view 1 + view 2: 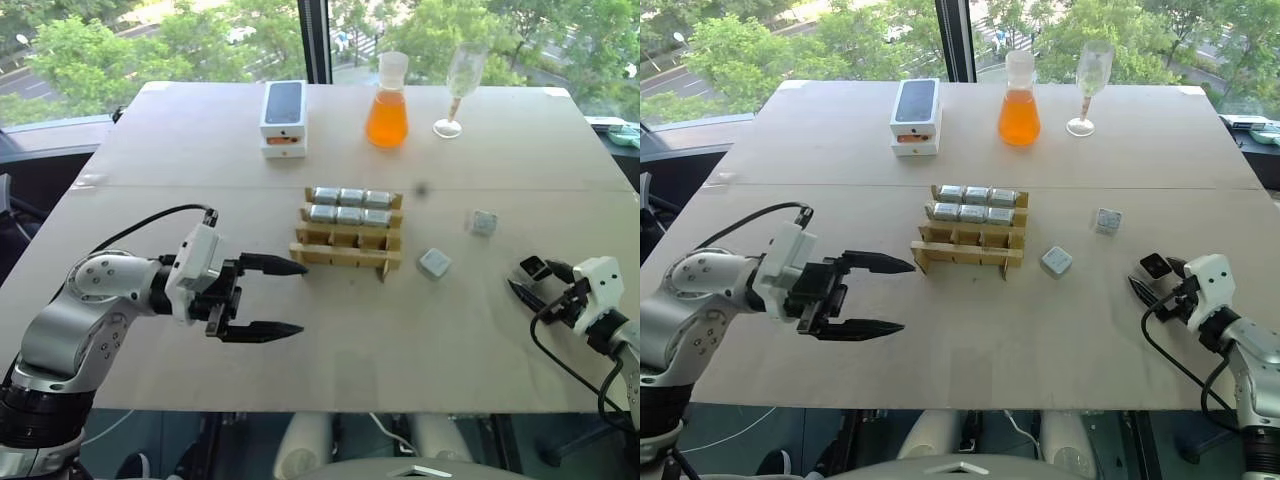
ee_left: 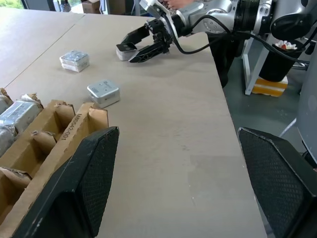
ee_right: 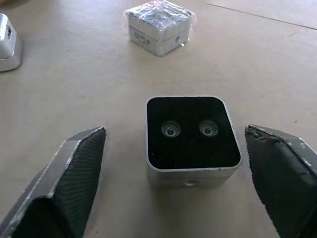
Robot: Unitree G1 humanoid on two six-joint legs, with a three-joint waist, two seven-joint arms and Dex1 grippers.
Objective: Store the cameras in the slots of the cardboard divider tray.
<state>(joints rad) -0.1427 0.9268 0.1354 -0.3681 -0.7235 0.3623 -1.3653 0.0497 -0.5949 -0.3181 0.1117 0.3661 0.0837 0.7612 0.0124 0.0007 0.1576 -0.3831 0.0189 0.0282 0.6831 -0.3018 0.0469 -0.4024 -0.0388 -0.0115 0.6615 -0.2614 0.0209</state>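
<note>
Right gripper (image 3: 173, 173) jaws open, straddling a black-faced camera (image 3: 189, 139) on the table (image 1: 200, 150), pads (image 3: 74, 168) either side and not yet touching; left gripper (image 1: 265, 297) jaws wide open, empty, tips just beside the near corner of the tray (image 1: 349, 248).

Progress, judged from the layout: six cameras fill the tray's two far rows; near rows look empty; left outside are the straddled camera, a second (image 1: 434, 263) between right gripper and tray, and a third (image 1: 484, 222) beyond that.
</note>
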